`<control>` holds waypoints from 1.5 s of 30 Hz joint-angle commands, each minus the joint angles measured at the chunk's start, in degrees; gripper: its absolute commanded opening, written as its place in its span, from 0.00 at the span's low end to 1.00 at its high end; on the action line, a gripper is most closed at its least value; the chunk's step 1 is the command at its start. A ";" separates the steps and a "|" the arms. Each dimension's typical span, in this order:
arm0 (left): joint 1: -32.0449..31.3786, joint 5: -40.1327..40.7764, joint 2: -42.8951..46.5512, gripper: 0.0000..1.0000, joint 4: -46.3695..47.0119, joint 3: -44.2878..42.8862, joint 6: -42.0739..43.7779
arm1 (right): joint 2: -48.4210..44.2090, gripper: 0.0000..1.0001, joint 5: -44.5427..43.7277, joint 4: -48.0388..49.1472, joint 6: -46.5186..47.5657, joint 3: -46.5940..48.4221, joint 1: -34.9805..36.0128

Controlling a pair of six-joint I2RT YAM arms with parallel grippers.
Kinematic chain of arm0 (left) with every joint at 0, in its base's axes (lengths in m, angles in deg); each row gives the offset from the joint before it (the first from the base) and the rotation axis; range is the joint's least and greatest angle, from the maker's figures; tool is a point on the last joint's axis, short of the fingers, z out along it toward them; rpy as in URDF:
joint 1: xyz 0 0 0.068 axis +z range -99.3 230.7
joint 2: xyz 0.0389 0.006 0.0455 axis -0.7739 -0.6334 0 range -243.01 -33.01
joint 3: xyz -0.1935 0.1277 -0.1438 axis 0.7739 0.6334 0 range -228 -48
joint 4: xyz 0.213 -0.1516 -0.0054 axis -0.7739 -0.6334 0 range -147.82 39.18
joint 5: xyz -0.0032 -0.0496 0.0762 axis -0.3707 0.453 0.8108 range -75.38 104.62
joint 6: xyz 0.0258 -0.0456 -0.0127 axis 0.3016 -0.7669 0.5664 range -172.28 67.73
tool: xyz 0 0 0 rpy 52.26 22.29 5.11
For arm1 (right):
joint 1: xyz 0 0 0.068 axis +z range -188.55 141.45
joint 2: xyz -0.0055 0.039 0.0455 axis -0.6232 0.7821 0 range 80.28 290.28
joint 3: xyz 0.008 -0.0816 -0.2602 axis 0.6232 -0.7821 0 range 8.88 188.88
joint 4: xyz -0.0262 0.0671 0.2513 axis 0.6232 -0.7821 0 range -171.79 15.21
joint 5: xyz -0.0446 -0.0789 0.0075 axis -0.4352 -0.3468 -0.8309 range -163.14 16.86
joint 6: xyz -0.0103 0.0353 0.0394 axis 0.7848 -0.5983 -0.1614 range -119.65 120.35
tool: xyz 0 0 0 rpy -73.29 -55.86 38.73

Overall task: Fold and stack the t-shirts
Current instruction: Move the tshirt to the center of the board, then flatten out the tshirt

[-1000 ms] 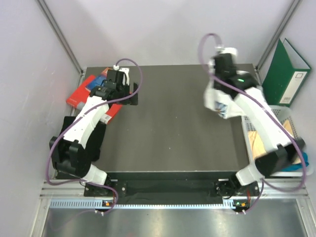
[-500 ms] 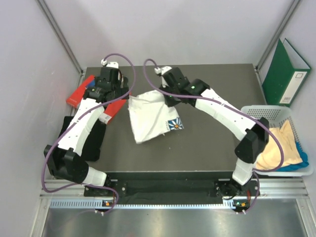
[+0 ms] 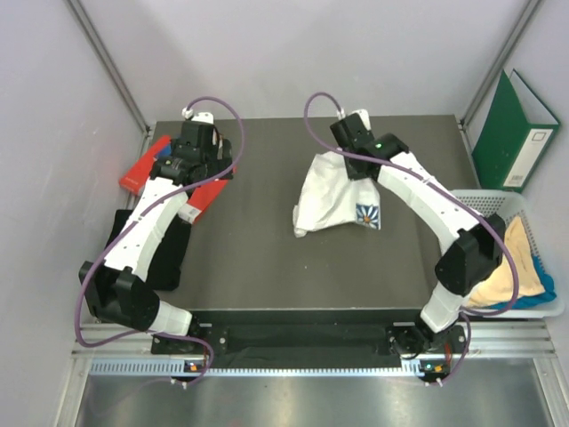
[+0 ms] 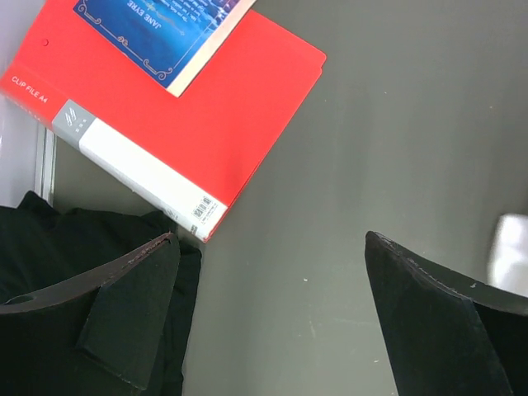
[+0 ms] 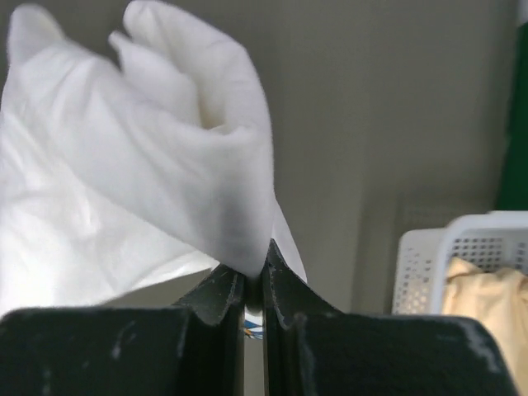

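A white t-shirt [image 3: 329, 197] with a blue daisy print [image 3: 368, 214] hangs bunched from my right gripper [image 3: 348, 162] over the far middle of the table. In the right wrist view my right gripper [image 5: 254, 271] is shut on a fold of the white t-shirt [image 5: 140, 190]. A black t-shirt [image 3: 169, 258] lies at the table's left edge; it also shows in the left wrist view [image 4: 58, 239]. My left gripper [image 3: 212, 182] is open and empty near the red book. In the left wrist view my left gripper [image 4: 272, 247] is over bare table. Pale yellow [image 3: 502, 267] and blue [image 3: 544, 289] t-shirts lie in the basket.
A red book [image 3: 147, 165] with a blue one on it lies at the far left, also in the left wrist view [image 4: 190, 107]. A white mesh basket [image 3: 480, 197] stands off the table's right edge. A green binder [image 3: 516, 129] leans at the far right.
My right arm has carried the white t-shirt from the table's middle left toward the right, and the cloth now hangs more bunched. My left arm has stayed put over the last half second.
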 commanded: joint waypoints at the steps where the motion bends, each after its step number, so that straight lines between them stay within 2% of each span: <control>1: 0.19 0.16 0.81 0.99 1.80 0.76 -1.34 | -7.11 0.00 -18.01 -3.40 -1.62 9.41 -0.03; 4: 0.19 0.16 0.72 0.98 1.88 1.38 -1.52 | -7.99 0.00 -17.51 -0.71 0.56 10.21 -0.30; 6: 0.19 0.16 0.54 0.98 1.88 1.47 -1.69 | -7.73 0.00 -9.45 1.41 2.75 8.64 0.14; 10: 0.19 0.24 -0.16 0.99 1.89 0.94 -1.78 | -1.17 0.01 6.29 4.58 3.38 3.89 3.12; 14: 0.19 1.03 -0.60 0.98 1.36 0.24 -1.61 | 9.29 0.06 19.81 3.80 8.64 3.96 13.29; 15: 0.19 1.29 -0.69 0.99 1.18 0.24 -1.61 | 11.58 0.15 22.29 2.49 9.44 5.45 15.07; 16: 0.19 1.65 -0.69 0.98 1.01 0.15 -1.52 | 15.26 0.45 24.23 0.30 10.06 8.16 17.96; 17: 0.19 1.91 -0.77 0.98 0.75 0.24 -1.52 | 16.34 0.56 25.64 -0.16 10.76 8.97 19.20; 18: 0.19 2.17 -0.78 0.98 0.57 0.24 -1.52 | 16.35 0.85 25.74 0.19 10.86 8.89 20.00; 19: 0.19 2.35 -0.78 0.99 0.39 0.50 -1.43 | 14.26 0.99 24.96 2.71 10.60 7.07 20.36; 21: 0.19 2.62 -0.78 0.98 0.13 0.76 -1.34 | 10.66 1.00 23.29 5.89 8.84 4.34 19.22; 23: 0.19 2.27 -0.86 0.98 0.13 1.20 -1.43 | 6.34 1.00 20.21 8.97 6.04 1.08 14.93; 28: 0.19 -0.02 -1.74 0.98 0.30 1.56 -2.05 | 1.06 0.96 17.48 12.83 2.42 -5.25 -0.08; 30: 0.19 -1.16 -2.35 0.99 0.30 1.56 -2.13 | 0.27 0.94 17.65 15.29 2.42 -7.27 -3.62; 35: 0.10 -3.18 -3.67 0.99 -0.22 1.47 -2.49 | 3.60 0.89 23.01 16.62 1.54 -7.89 -13.47; 39: 0.10 -4.50 -4.64 0.99 -0.66 1.38 -2.58 | 7.11 0.74 29.07 18.29 0.05 -9.64 -17.86; 40: 0.10 -4.68 -4.73 0.99 -0.75 1.38 -2.66 | 7.47 0.74 33.08 18.73 -0.39 -10.17 -19.35; 45: 0.10 -4.94 -5.43 0.99 -1.19 1.29 -2.75 | 9.05 0.75 37.34 21.10 -0.83 -14.65 -22.44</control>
